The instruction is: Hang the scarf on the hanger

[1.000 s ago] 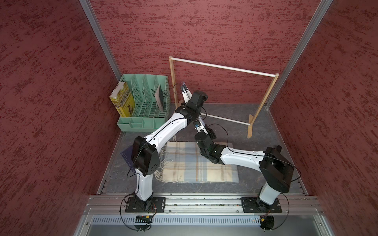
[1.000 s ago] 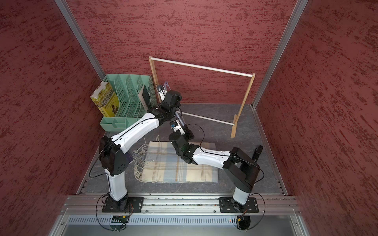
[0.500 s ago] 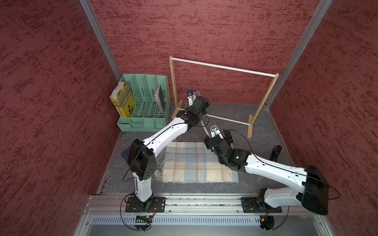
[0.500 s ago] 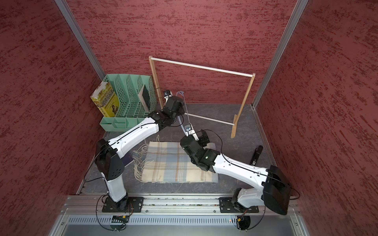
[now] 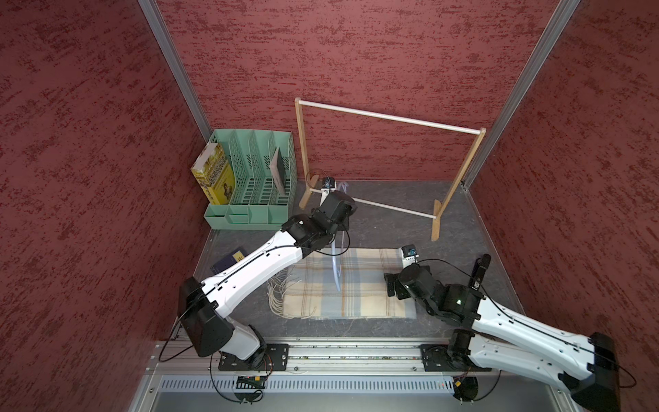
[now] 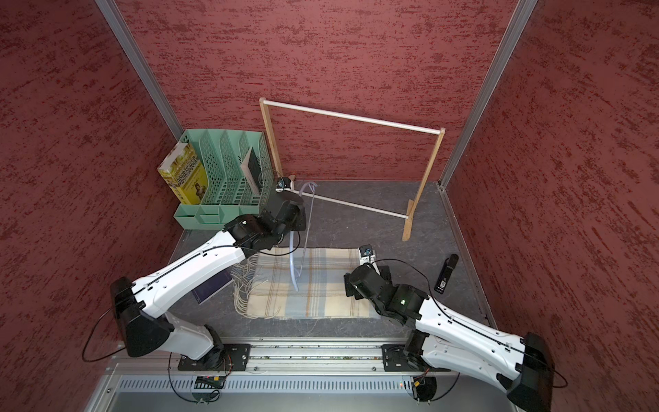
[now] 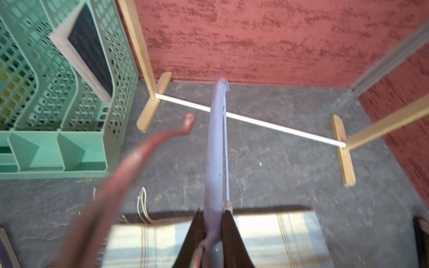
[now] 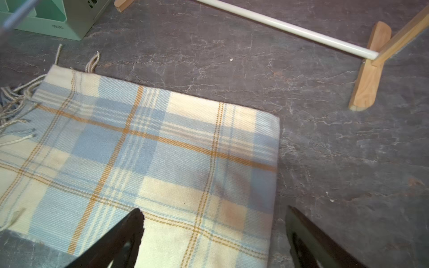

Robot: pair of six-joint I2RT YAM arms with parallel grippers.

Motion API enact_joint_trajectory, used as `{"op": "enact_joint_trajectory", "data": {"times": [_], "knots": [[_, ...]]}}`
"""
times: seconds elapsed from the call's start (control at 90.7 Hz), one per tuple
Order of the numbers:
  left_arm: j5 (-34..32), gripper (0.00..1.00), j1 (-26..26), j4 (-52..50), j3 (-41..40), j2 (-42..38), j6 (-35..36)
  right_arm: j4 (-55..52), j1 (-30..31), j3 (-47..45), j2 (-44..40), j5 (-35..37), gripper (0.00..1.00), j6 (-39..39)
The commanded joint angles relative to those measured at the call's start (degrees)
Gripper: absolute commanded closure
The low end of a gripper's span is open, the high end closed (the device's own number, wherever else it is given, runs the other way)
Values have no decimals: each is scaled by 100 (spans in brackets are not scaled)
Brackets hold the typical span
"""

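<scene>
The dark grey surface (image 5: 392, 232) carries all the things. At its back stands the wooden rack (image 5: 388, 116) with a white rod on top. The scarf (image 5: 360, 292) lies flat and folded on the surface in front of the rack, between the two arms, with its fringed end toward the left arm. A green organizer (image 5: 249, 214) stands in the back corner on the left arm's side. The hanger (image 7: 214, 150) is in the air above the scarf and apart from the rack. One curved arm of it hangs down over the middle of the cloth; I cannot tell if the tip touches it. The left pincer (image 7: 213, 222) is clenched on the hanger close to its hook. The right pincer (image 8: 213, 210) is released, jaws wide, low over the folded end of the scarf, grasping nothing. A yellow book (image 5: 214, 174) stands in the organizer's outermost compartment. A slim black object (image 5: 479, 271) lies on the surface near the right arm.
</scene>
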Motion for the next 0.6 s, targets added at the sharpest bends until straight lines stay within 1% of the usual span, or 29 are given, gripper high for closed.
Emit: {"op": "enact_joint_trajectory", "data": {"times": [0.0,0.055,0.154,0.22,0.309,0.474,0.584], "knots": [[-25,96,-569,-291,-411,-265,-661,-489,-184,371,77,189,5,335],[-291,96,-944,-336,-707,-365,-1189,-597,-352,413,46,59,5,397],[-874,96,-1572,-236,-1352,-494,-2174,-532,-745,304,-39,-526,5,551],[-1246,97,-1837,-87,-1765,-481,-2808,-470,-944,175,-58,-826,5,656],[-1830,97,-2094,172,-2183,-387,-3476,-428,-1119,11,-25,-1045,6,779],[-2275,97,-2266,373,-2376,82,-4101,-177,-1222,-268,220,-1335,7,923],[-2315,98,-2274,879,-2475,409,-3962,16,-1223,-444,315,-1335,8,1022]]}}
